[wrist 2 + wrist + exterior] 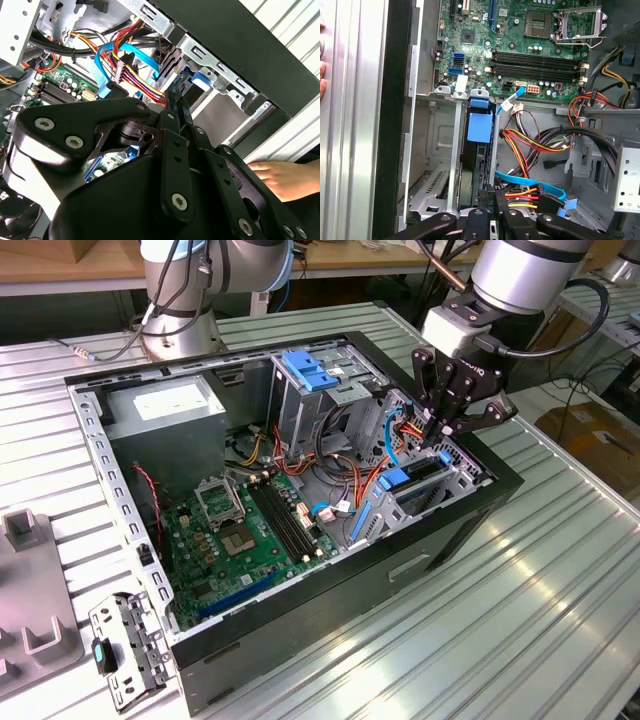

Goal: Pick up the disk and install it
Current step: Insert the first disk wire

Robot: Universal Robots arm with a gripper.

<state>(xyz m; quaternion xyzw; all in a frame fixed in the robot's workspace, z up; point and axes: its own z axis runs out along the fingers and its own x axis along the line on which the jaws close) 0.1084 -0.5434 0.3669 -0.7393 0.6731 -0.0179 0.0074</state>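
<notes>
One disk (479,131), standing on edge in its bay just ahead of the gripper (492,194), fingers pinched narrow at its near end. Could jam on the cables (530,192) crowding alongside, or skew in the rails.

Ribbed metal tabletop (560,570), wooden bench (60,270) behind, cardboard box (590,435) on floor

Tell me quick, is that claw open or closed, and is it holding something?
Gripper: nearly closed, fingers almost together, pinching the near end of the disk, which sits in the metal bay.
</notes>
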